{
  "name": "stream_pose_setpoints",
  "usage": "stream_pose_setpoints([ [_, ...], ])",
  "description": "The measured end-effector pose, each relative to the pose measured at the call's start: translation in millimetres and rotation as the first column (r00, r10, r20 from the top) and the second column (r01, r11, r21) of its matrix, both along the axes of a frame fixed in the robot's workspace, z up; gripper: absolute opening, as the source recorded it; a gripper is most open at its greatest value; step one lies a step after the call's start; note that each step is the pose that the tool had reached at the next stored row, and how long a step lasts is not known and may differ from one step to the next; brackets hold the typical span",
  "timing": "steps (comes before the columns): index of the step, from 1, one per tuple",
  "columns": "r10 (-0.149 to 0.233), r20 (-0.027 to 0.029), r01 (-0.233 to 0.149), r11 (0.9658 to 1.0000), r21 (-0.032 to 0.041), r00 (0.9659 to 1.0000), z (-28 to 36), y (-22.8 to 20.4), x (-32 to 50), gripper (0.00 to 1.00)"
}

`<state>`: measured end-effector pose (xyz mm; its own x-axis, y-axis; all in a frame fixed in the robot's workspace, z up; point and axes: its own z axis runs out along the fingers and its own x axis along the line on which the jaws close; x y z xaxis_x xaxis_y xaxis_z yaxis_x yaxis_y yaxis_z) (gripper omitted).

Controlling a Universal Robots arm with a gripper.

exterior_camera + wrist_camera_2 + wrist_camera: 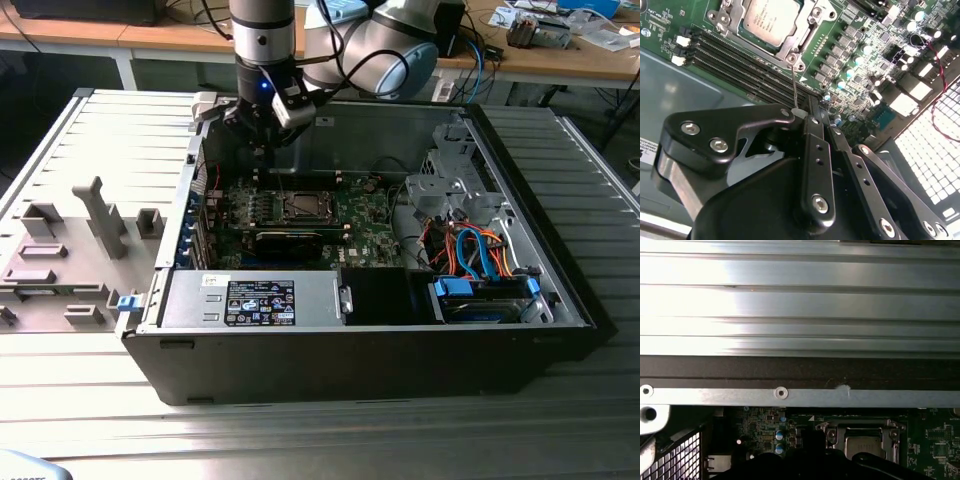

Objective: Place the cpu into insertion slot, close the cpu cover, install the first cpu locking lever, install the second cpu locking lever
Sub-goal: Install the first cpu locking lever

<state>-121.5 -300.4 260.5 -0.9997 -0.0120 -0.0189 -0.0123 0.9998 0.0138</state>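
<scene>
The cpu lies in its socket on the green motherboard, silver top up, and the dark-metal cpu cover lies flat around it. In the exterior view the socket sits mid-board inside the open computer case. One thin wire locking lever stands up from the socket's corner. Its end meets the outer side of one black finger. My gripper is shut, fingers pressed together, nothing visible between them. In the exterior view the gripper hangs over the case's far wall, toward that view's left of the socket. The socket also shows in the first wrist view.
Memory slots run beside the socket. A black card lies in front of it, with a power supply nearer. Drive cage and coloured cables fill the case's right. A grey fixture stands left of the case.
</scene>
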Motion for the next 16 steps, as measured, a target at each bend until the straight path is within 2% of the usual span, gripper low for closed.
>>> stream_pose_setpoints([
  [16, 0.000, 0.0000, 0.000, 1.0000, 0.0000, 1.0000, 0.0, 0.0, 3.7, 0.11],
])
